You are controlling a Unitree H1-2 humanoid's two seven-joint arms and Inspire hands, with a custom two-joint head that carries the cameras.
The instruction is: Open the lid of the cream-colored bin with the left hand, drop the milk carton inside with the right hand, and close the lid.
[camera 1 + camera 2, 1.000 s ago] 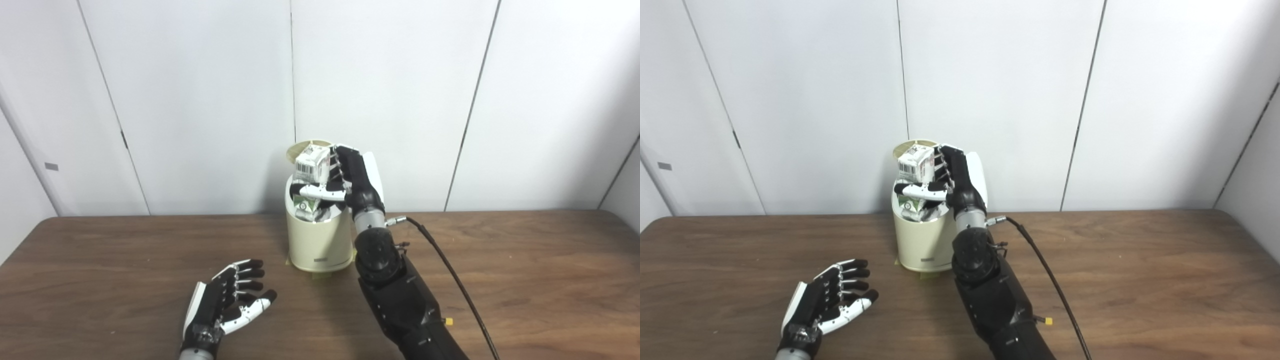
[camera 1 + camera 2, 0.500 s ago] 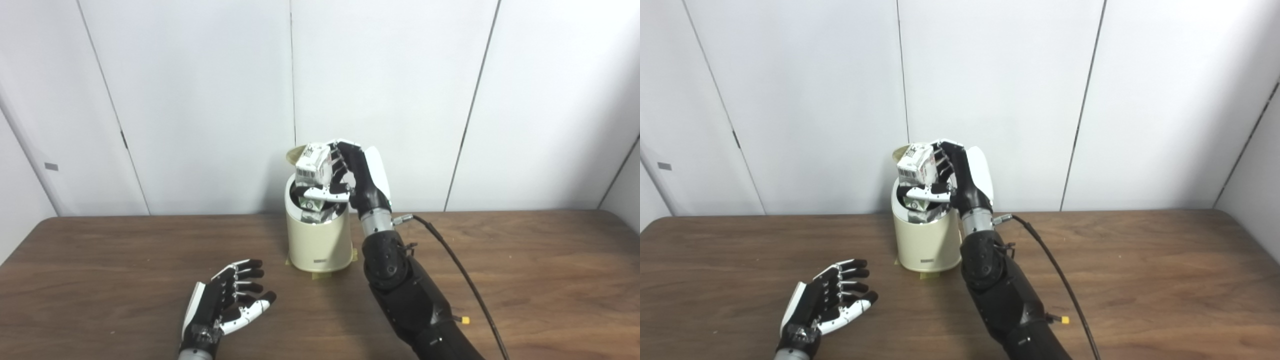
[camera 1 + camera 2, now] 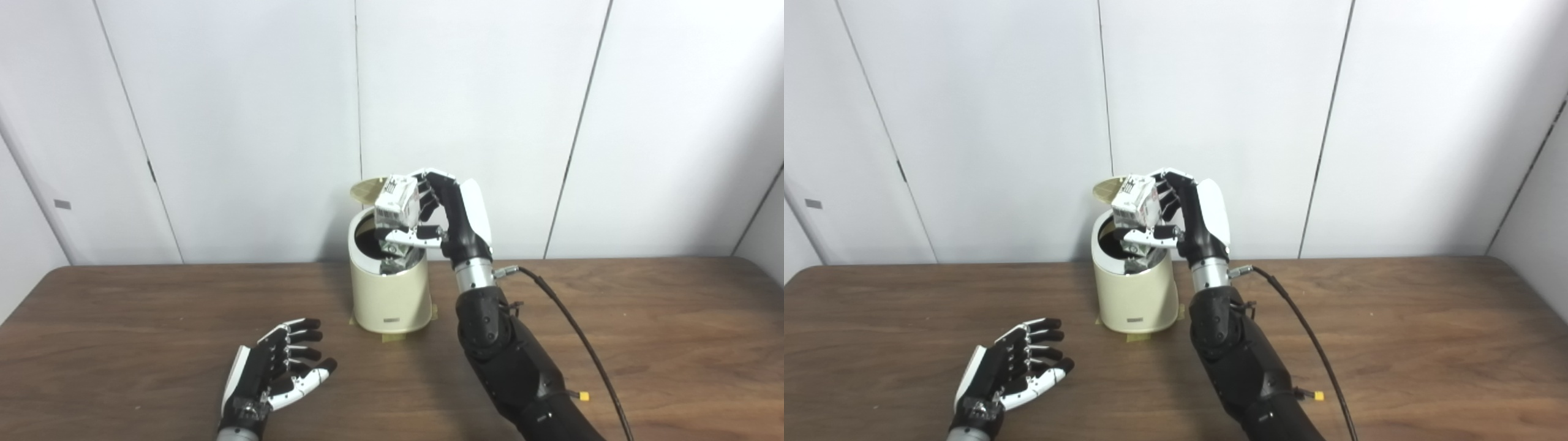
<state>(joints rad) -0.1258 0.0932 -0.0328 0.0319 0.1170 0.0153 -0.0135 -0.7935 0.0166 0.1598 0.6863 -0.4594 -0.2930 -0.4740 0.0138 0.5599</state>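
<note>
We see the right hand (image 3: 450,211) raised over the cream-colored bin (image 3: 389,294), clamped on the milk carton (image 3: 397,203). Fingers (image 3: 429,199) wrap the carton's far side, thumb (image 3: 418,235) presses under it. The carton is tilted and sits above the right part of the bin's open mouth, not inside. The reflective liner below the thumb shows what looks like the carton's reflection; we can't tell if anything else is in there.

The lid (image 3: 367,188) is flipped up at the back of the bin, just left of the carton, partly hidden by it.

The left hand (image 3: 275,373) is held palm-up low over the table (image 3: 122,318), fingers spread, holding nothing, well apart from the bin and forward-left of the right hand. A cable (image 3: 569,318) runs from the right wrist toward the bottom edge.
</note>
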